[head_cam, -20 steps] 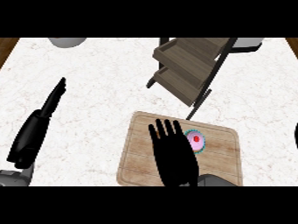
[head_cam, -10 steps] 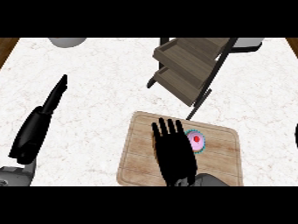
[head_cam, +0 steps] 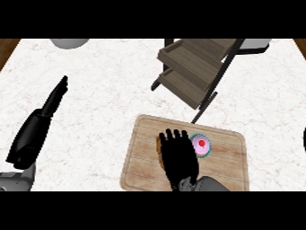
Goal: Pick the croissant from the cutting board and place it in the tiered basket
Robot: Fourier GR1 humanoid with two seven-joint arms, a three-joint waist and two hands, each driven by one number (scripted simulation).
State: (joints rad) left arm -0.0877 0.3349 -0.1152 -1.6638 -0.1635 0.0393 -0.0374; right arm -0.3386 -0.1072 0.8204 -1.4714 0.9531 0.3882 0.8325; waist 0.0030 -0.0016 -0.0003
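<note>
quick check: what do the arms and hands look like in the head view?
Both hands are matt black with slim fingers. The left hand runs long and narrow from a grey, rounded forearm at the lower left. The right hand joins a grey forearm at the bottom edge. No cables, markings or sleeves show.

Right robot hand [head_cam: 179, 155] flat over cutting board [head_cam: 148, 166] (croissant [head_cam: 158, 144] mostly hidden), tiered basket [head_cam: 196, 67] behind

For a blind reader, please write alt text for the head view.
The right hand lies open over the cutting board, hiding most of a brown croissant beside a pink cupcake. The tiered basket stands behind; the left hand rests open at the left.
</note>
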